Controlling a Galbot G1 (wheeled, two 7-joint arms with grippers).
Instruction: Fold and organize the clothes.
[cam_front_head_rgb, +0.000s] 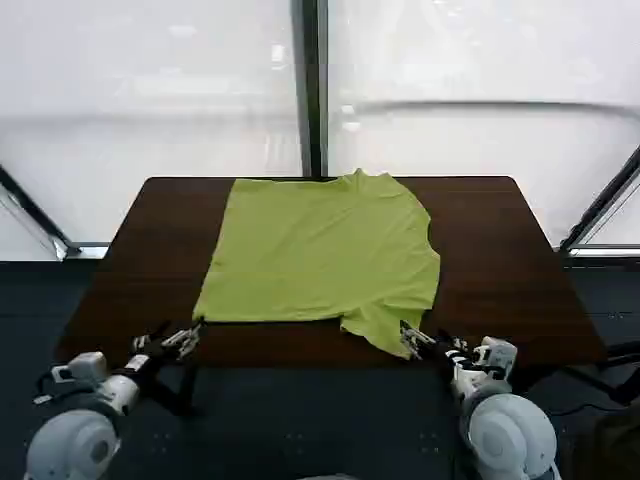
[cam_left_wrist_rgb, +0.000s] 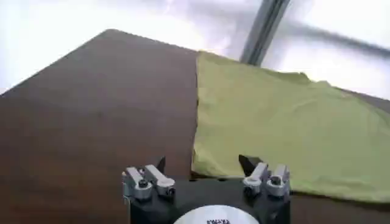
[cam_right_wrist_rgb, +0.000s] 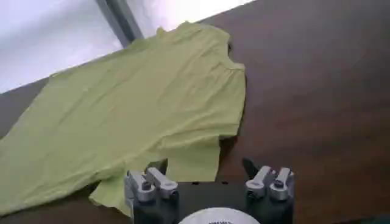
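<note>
The clothes are one lime yellow-green T-shirt (cam_front_head_rgb: 320, 250) lying flat on the dark brown table (cam_front_head_rgb: 500, 260), with a sleeve flap hanging toward the near right edge. At the shirt's near-left corner my left gripper (cam_front_head_rgb: 190, 335) stands open, the corner of the cloth (cam_left_wrist_rgb: 204, 164) between its spread fingers and nothing gripped. My right gripper (cam_front_head_rgb: 408, 338) is open at the near-right sleeve (cam_right_wrist_rgb: 192, 164), its fingers wide apart just short of the cloth edge.
Bare table wood (cam_left_wrist_rgb: 91, 115) lies to the left and right of the shirt. Behind the table stand white window panels with a dark vertical post (cam_front_head_rgb: 312, 90). The floor in front is dark.
</note>
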